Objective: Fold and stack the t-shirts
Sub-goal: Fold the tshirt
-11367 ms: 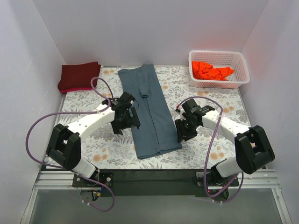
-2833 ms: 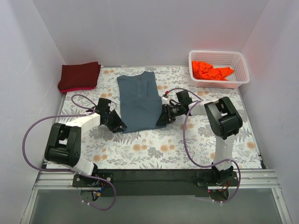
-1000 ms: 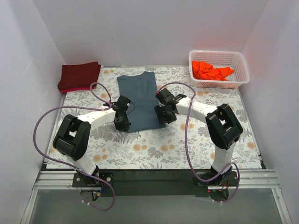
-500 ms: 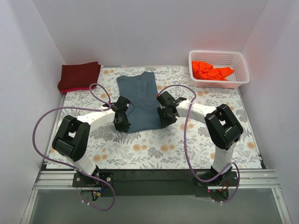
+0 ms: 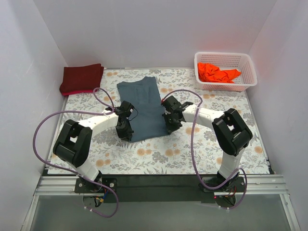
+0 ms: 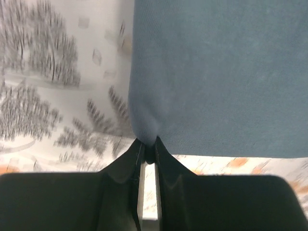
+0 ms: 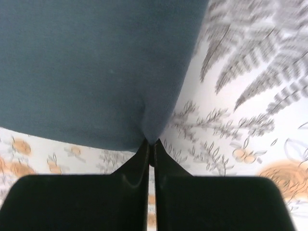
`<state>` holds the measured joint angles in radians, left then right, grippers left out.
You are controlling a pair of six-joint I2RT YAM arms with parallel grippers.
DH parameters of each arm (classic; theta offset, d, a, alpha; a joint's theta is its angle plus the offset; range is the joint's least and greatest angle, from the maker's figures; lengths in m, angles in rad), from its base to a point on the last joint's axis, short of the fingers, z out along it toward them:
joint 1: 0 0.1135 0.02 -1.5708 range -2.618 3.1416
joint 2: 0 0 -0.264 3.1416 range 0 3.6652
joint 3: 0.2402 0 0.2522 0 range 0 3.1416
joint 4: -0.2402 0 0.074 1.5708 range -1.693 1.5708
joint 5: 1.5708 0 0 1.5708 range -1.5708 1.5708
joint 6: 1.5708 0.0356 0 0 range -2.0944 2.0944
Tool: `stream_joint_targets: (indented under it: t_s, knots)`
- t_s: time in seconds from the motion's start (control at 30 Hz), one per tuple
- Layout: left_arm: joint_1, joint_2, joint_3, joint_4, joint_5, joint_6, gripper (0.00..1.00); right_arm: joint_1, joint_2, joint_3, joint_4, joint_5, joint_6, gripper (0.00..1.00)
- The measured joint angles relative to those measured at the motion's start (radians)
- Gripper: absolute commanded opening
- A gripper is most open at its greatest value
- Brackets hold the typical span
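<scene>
Slate blue-grey t-shirt lies folded into a narrow panel in the middle of the desk, long axis running away from me, near hem between my two claws.

Change in the last second: my right claw goes from partly open to fully pinched on the near right corner. The wrist view shows fabric puckered into the closed tips. My left claw has gone from wide open to closed, clamped on the near left corner with the same pucker at its tips. The shirt outline also sits slightly further left than half a second ago, so the cloth is already getting a small tug.

My read: both near corners are now secured, so the grasp step is done and the next fold can start, near hem lifted and carried toward the far edge. Both pinches are thin, right at the corners, so slip is the risk.

Everything beyond the hem lies flat, stretching away from both claws. The maroon t-shirt sits folded at far left and the orange t-shirt lies crumpled in the white lattice basket at far right, both well apart from my claws.
</scene>
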<state>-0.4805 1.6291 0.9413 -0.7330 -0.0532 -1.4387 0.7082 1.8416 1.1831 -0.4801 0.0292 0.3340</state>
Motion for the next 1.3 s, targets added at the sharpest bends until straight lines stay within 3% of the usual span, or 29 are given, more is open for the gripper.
stream_joint_targets:
  t_s: [0.17, 0.37, 0.53, 0.77, 1.0, 1.3]
  knots:
    - [-0.03, -0.071, -0.015, -0.165, 0.094, 0.022, 0.0, 0.009, -0.085, -0.097, -0.127, -0.111, -0.049, 0.01]
    - [-0.129, -0.349, -0.085, -0.345, 0.322, -0.025, 0.0, 0.037, -0.255, -0.232, -0.416, -0.278, -0.101, 0.01]
    - [-0.134, -0.507, -0.078, -0.415, 0.413, -0.076, 0.0, 0.033, -0.303, -0.076, -0.636, -0.294, -0.139, 0.01]
    - [-0.122, -0.356, 0.087, -0.48, 0.339, -0.072, 0.0, -0.03, -0.2, 0.243, -0.737, -0.216, -0.164, 0.01]
    - [-0.095, -0.251, 0.304, -0.509, 0.218, -0.055, 0.0, -0.055, -0.106, 0.41, -0.787, -0.164, -0.166, 0.01]
    - [-0.033, -0.182, 0.358, -0.5, 0.193, -0.024, 0.0, -0.069, -0.002, 0.603, -0.809, -0.116, -0.166, 0.01]
